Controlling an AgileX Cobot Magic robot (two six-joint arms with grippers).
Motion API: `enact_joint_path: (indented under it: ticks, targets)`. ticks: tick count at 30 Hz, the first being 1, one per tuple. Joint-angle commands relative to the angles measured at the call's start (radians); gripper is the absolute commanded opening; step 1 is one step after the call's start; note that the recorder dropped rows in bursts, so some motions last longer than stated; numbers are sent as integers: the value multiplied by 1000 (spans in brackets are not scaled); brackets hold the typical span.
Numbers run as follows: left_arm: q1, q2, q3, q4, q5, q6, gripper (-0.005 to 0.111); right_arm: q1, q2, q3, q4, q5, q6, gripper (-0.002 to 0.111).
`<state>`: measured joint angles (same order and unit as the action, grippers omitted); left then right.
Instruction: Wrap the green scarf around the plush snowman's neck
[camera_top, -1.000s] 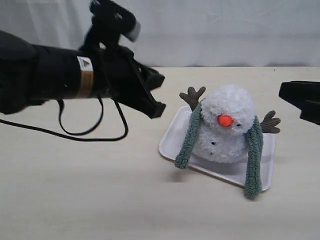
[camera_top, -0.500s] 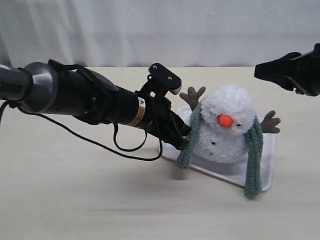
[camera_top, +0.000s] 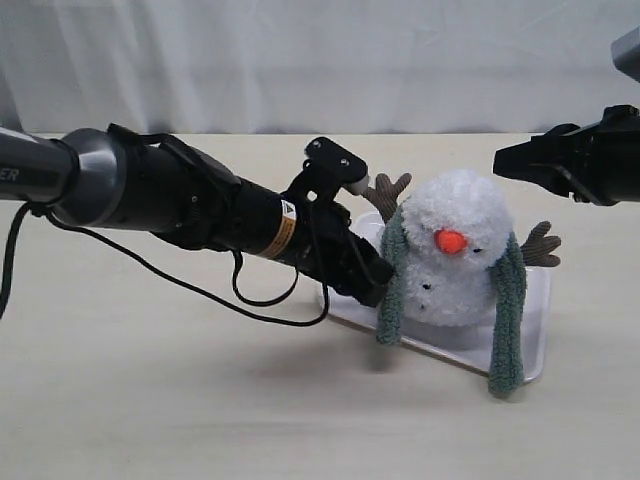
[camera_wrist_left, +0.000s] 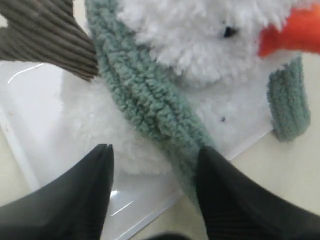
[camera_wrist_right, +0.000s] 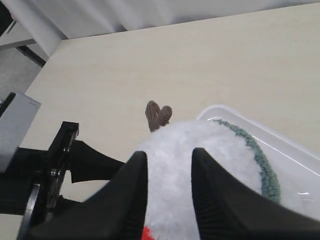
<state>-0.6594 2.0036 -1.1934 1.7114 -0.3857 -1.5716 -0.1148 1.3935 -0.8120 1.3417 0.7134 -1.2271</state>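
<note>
The left pincer (camera_wrist_left: 155, 150) gapes wide and empty, one strand of the green scarf (camera_wrist_left: 150, 105) just ahead of it, while the right pincer (camera_wrist_right: 169, 157), narrower and also empty, hovers above the plush snowman (camera_top: 455, 250). The scarf drapes behind the neck, both ends dangling down the front over the white tray (camera_top: 535, 345). Soft, light and limp, it probably grips best pinched low on a strand.

My left arm (camera_top: 180, 205) is a thick black tube with a grey metal collar (camera_top: 90, 178) and a tan label band (camera_top: 282, 226) bearing a small triangle. A thin black cable (camera_top: 210, 293) loops under it. Its wrist camera (camera_top: 335, 160) is black with a silver face. My right arm (camera_top: 590, 165) is black too. Both sets of jaws are matte black and finely ribbed.
</note>
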Motion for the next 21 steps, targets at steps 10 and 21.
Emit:
enact_joint_path:
  ticks: [10, 21]
  targets:
    - [-19, 29, -5, -30, -10, -86, 57, 2, 2, -2, 0, 60, -14, 30]
    - [-71, 50, -6, 4, 19, -70, 6, 2, 2, 0, -4, 58, -16, 30]
